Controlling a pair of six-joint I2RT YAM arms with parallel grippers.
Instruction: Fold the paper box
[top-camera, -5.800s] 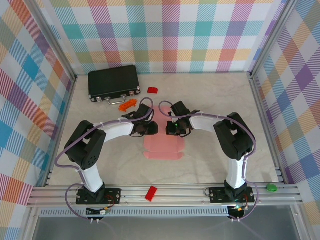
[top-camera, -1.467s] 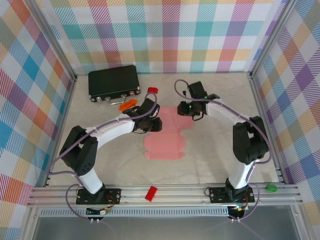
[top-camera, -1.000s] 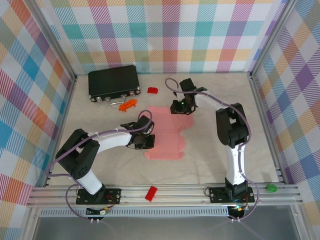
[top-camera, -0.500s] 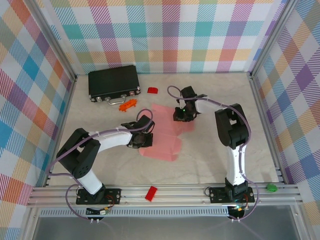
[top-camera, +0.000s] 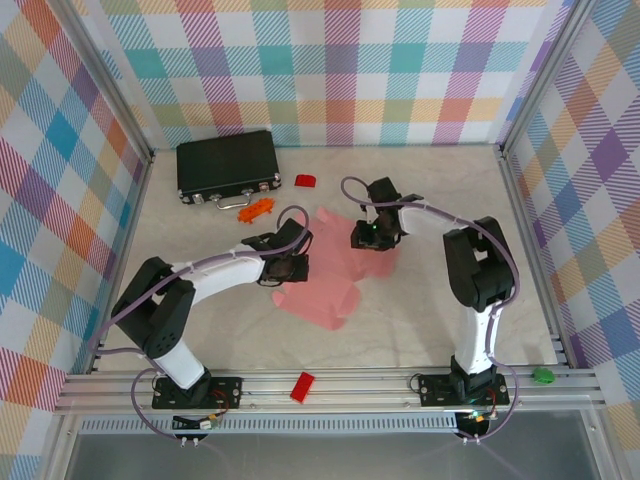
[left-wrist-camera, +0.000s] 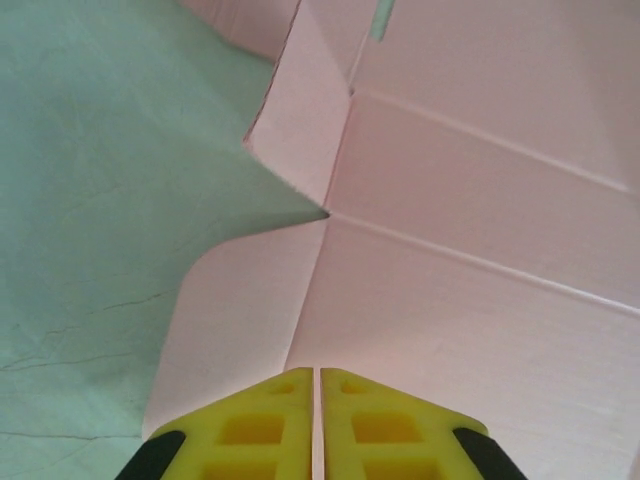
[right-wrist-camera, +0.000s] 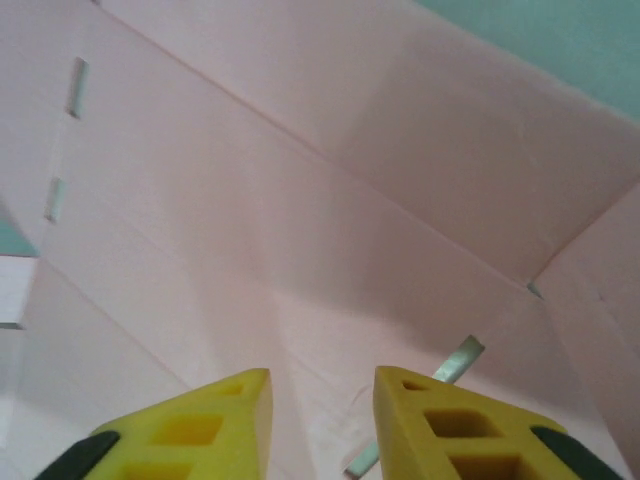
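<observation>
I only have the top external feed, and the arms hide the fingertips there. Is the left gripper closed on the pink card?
Observer: On the left wrist camera the left gripper is shut, with its fingertips together over the paper box. I cannot tell whether any card is pinched between them.
Operator: And the right one?
Observer: The right gripper is open, jaws apart above the flat card.
Operator: Any slots near it?
Observer: Yes, a narrow slot is cut in the card close to its fingertips.

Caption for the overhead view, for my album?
Left pincer shut, right pincer open, both low over the pink paper box sheet.
</observation>
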